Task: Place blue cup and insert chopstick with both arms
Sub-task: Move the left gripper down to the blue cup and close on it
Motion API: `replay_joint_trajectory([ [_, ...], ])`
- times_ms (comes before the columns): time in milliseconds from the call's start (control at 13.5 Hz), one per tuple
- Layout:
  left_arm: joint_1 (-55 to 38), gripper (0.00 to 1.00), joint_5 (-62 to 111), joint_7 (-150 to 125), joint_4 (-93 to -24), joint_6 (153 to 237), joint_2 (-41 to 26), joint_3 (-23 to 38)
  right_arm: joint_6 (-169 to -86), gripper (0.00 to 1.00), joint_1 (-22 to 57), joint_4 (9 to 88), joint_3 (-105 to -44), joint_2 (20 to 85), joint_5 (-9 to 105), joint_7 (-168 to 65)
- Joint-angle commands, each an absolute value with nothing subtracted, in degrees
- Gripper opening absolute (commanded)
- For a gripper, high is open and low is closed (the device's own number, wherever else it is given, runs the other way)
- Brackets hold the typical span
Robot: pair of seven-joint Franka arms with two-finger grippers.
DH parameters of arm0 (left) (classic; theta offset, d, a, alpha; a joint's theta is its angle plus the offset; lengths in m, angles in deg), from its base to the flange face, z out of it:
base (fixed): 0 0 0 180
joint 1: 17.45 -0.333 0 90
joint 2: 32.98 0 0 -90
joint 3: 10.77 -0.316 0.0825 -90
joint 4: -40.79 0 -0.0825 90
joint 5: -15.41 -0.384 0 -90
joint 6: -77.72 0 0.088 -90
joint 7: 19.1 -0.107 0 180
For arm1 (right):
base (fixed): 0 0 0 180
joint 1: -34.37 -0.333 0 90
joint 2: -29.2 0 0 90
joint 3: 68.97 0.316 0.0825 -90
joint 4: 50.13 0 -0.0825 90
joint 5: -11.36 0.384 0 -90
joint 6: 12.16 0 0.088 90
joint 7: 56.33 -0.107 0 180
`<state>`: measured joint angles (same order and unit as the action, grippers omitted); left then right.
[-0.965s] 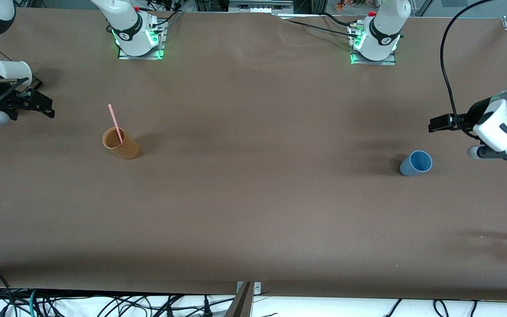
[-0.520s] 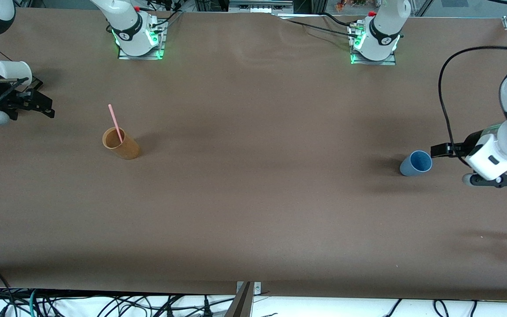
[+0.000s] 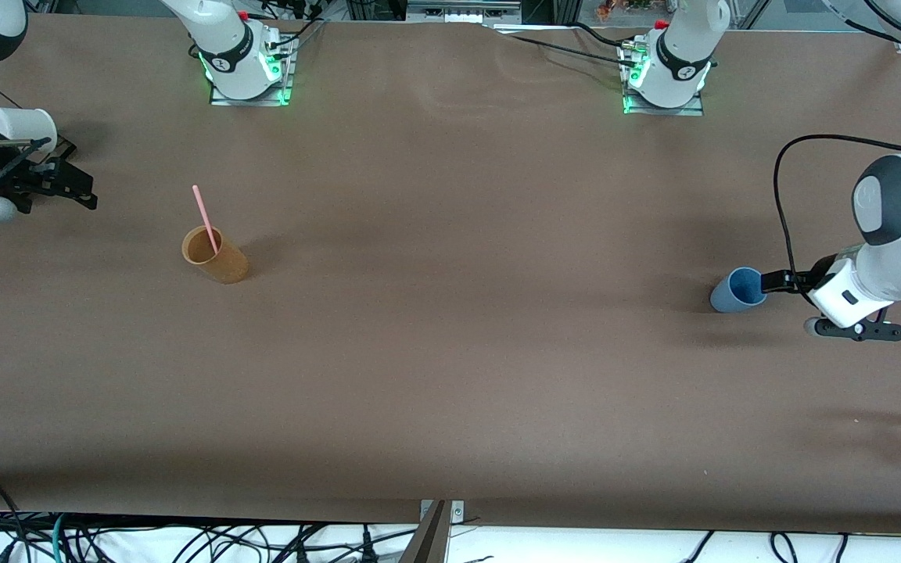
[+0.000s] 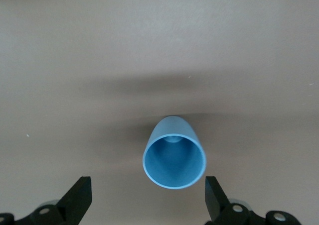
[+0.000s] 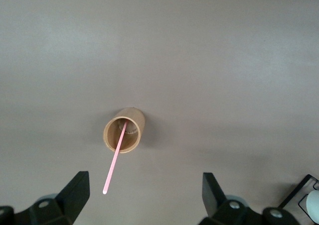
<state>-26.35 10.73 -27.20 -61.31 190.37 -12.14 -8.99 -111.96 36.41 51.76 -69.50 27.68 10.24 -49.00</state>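
Left wrist view: left gripper [image 4: 144, 200] fingers spread, coming down above the blue cup [image 4: 174, 158]; looks light, rigid, slick — grip mid-wall. Right gripper [image 5: 142, 195], fingers apart, waits over the table near tan cup [image 5: 124, 130] holding chopstick [image 5: 114, 163].

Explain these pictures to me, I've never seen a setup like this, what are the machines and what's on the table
Two white robot arms stand at a brown table. The wide picture looks down from across it; the other two come from cameras on each arm's wrist. The left gripper is coming down open above the blue cup, its fingers apart and touching nothing. The right gripper waits open at the other end, near a white cup. A pink chopstick leans in a tan cup. Nothing is held.
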Motion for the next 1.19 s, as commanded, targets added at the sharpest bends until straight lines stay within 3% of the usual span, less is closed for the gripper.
replay_joint_trajectory([
  [0, -27.5, 1.00, 10.2, -28.4, -68.2, 196.5, -13.4, -8.9, -111.1, 1.00, 37.1, 51.6, -69.1, 26.8, 11.0, -48.1],
  [668, -28.8, 0.98, 10.2, -28.5, -76.4, 207.7, -12.2, -9.5, -111.1, 1.00, 37.1, 51.6, -69.1, 26.8, 11.0, -48.1],
  [743, -28.7, 0.90, 10.2, -28.5, -76.5, 207.9, -11.9, -9.5, -111.1, 1.00, 37.1, 51.6, -69.1, 26.8, 11.0, -48.1],
  [965, -28.8, 0.16, 10.2, -28.4, -76.3, 208.5, -11.0, -9.5, -111.1, 1.00, 37.1, 51.6, -69.1, 26.8, 11.0, -48.1],
  [1040, -28.8, 0.00, 10.3, -28.4, -76.3, 208.7, -10.7, -9.5, -111.1, 1.00, 37.1, 51.6, -69.1, 26.8, 11.0, -48.1],
  [1114, -28.8, 0.00, 10.3, -28.4, -76.3, 208.6, -10.8, -9.5, -111.1, 1.00, 37.1, 51.6, -69.1, 26.8, 11.0, -48.1],
])
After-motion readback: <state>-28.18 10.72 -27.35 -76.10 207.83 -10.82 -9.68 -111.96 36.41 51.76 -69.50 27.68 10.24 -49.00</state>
